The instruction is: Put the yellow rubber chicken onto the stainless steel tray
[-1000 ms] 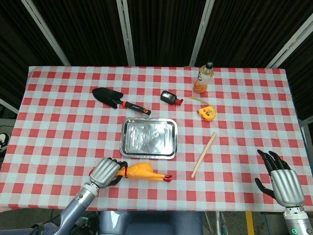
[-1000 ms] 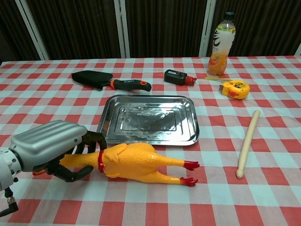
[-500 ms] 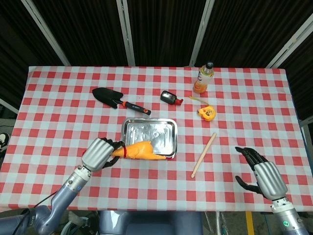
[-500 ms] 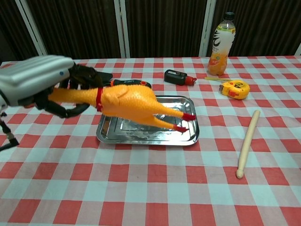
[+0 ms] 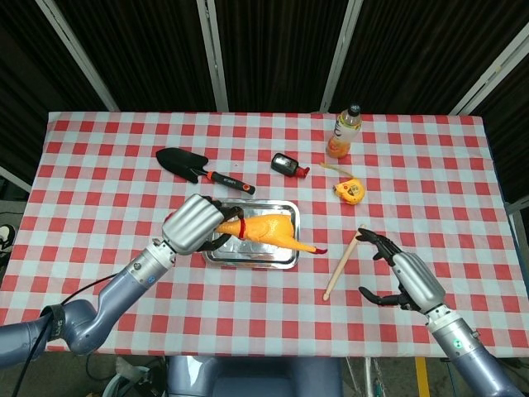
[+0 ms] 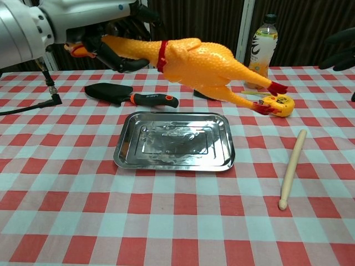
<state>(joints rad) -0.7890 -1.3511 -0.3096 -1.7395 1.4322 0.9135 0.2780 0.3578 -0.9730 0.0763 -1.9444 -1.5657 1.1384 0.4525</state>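
From the head camera, my left hand (image 5: 195,229) grips the rubber chicken (image 5: 266,229) by its neck, holding it in the air over the steel tray (image 5: 248,255), red feet past the tray's right edge. My right hand (image 5: 398,278) hangs with fingers spread, holding nothing, beside a wooden stick (image 5: 343,262).

From the chest camera, my left hand (image 6: 83,22) holds the chicken (image 6: 194,58) tilted, head up, feet down, above the tray (image 6: 175,141). The tray holds nothing.

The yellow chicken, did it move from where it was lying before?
Yes. The yellow rubber chicken lay on the cloth in front of the stainless steel tray; now the left hand holds it up above the tray.
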